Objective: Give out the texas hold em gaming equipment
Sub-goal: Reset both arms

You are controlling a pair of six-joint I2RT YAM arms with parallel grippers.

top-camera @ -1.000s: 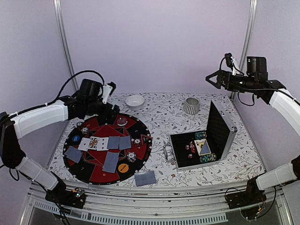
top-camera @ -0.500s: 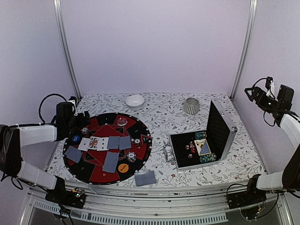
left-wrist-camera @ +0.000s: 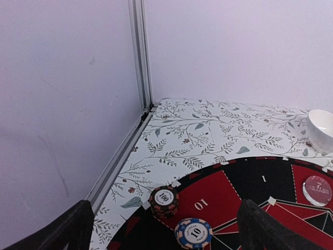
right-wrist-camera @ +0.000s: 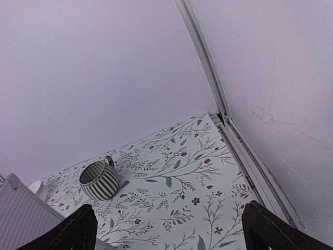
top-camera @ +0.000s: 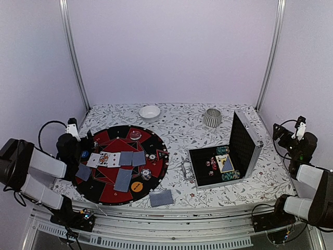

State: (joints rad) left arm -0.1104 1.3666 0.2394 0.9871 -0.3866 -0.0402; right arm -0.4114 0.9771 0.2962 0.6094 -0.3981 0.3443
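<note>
Just ahead of the wide-spread left hand [left-wrist-camera: 165, 221] lie poker chips [left-wrist-camera: 164, 200] — untouched.

On my overhead feed I see a white bowl [top-camera: 150, 112] standing upright near the far edge of the flowered tablecloth [top-camera: 177, 130], left of centre. A ribbed grey cup [top-camera: 212, 117] stands well to its right, also close to the back wall.
</note>
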